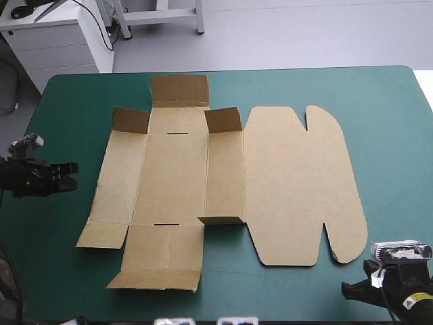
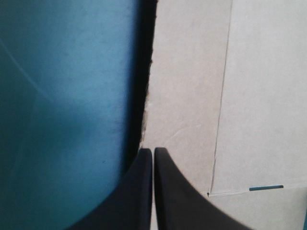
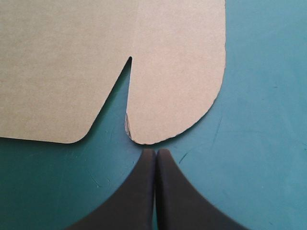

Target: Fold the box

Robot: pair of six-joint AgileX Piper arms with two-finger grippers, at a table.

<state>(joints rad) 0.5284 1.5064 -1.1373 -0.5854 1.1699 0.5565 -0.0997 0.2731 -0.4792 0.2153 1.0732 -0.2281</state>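
As the high view takes in the scene, the box [image 1: 223,176] lies opened out in the middle of the counter [image 1: 392,115], a cut sheet of brown board on the teal-green cover. The broad lid panel with two rounded lobes spreads toward 3 o'clock. Up at 12 o'clock two small corner flaps and the far end flap stand tilted up, and so does a small flap at the near end of the right side panel. The left pincer [image 1: 72,175] sits at 9 o'clock of the sheet, near its edge but apart from it. The right pincer [image 1: 350,291] waits at 5 o'clock, just off the lobed corner.

Over to the left wrist view: the pincer [image 2: 152,151] has its black fingers pressed together in one point, nothing between them. That point lines up with the board's [image 2: 192,86] ragged outer edge, cover to one side, creased panels to the other. Contact I cannot tell.

Right wrist view now: the pincer [image 3: 155,152] is together too, and bare. Just ahead of it lies a rounded lobe of the box [image 3: 182,76], a narrow notch beside it, a thin strip of cover between lobe and tips.
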